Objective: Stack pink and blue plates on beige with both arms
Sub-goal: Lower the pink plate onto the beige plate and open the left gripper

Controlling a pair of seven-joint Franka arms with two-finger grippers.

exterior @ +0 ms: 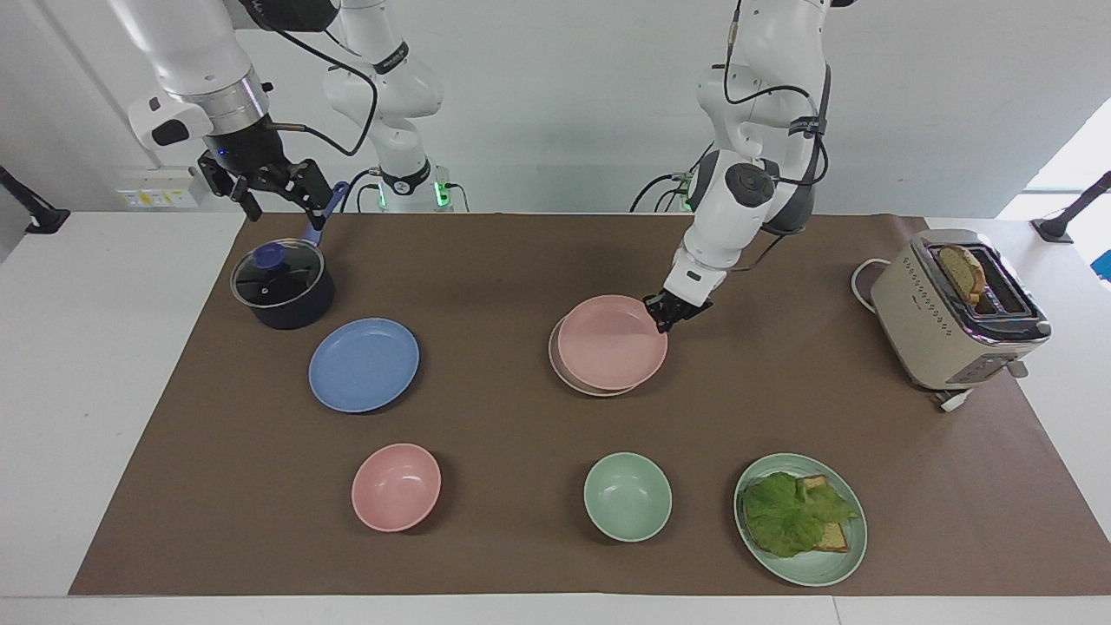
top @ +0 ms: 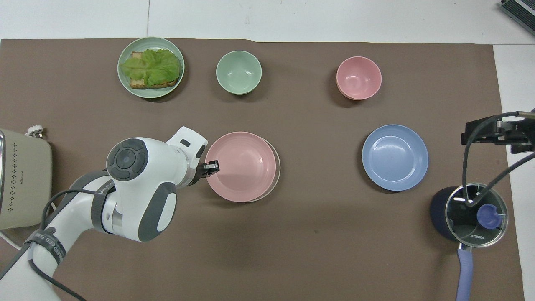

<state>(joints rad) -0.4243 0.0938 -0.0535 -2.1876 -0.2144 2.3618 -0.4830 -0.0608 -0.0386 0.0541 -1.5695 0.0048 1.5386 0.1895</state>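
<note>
The right end effector [exterior: 271,187] hangs in the air over the dark lidded pot [exterior: 282,285], nearest the robots at the right arm's end of the counter [exterior: 104,365]. Its fingers are spread with nothing between them, and the arm waits — most likely parked up and aside so the plates stay unobstructed until the blue one's turn.

Taking the beige plate [exterior: 556,363] as the landmark, near the middle of the brown mat: the pink plate [exterior: 612,340] lies on top of it, nearly centred, with only a thin crescent of beige showing on the edge toward the right arm's end. The left end effector [exterior: 664,310] is clenched on the pink plate's rim, on the side toward the left arm's end. Gripping at the rim lets the arm lower the plate flat and slide its fingers off sideways. Whether the pink plate has fully settled or is a hair above the beige one is hard to tell from here; it looks seated.

The blue plate [exterior: 364,364] sits beside the beige plate toward the right arm's end, well apart from it, flat and untouched — within the right arm's reach, which suits a two-arm split.

Farther from the robots than the beige plate stand the pink bowl [exterior: 396,487], the green bowl [exterior: 627,496] and the green plate with lettuce and bread [exterior: 846,555], clear of the work.
</note>
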